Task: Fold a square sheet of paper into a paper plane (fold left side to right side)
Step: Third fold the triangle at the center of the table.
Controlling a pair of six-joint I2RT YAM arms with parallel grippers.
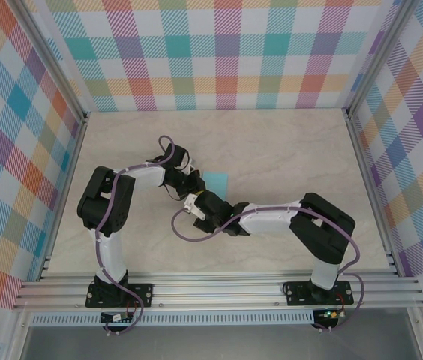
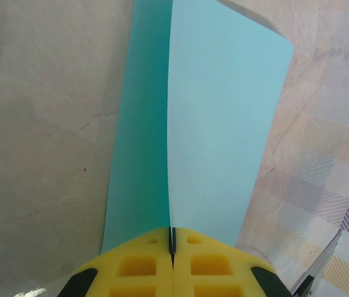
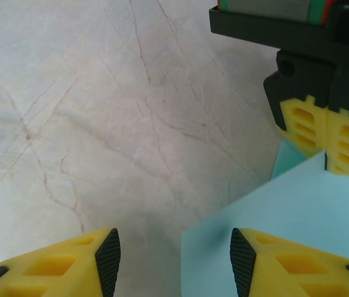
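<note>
I can read no text, label, brand, number or sign anywhere. The turquoise sheet of paper [image 2: 224, 124] is blank. My yellow fingers [image 2: 138, 272], the marbled tabletop [image 1: 286, 142] and the checked walls [image 1: 226, 52] carry no writing either.

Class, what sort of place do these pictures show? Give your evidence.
Probably a robot test cell: pastel checked wall panels box in a pale marble-patterned tabletop, and two black-and-white robot arms are bolted to a silver aluminium rail.
</note>
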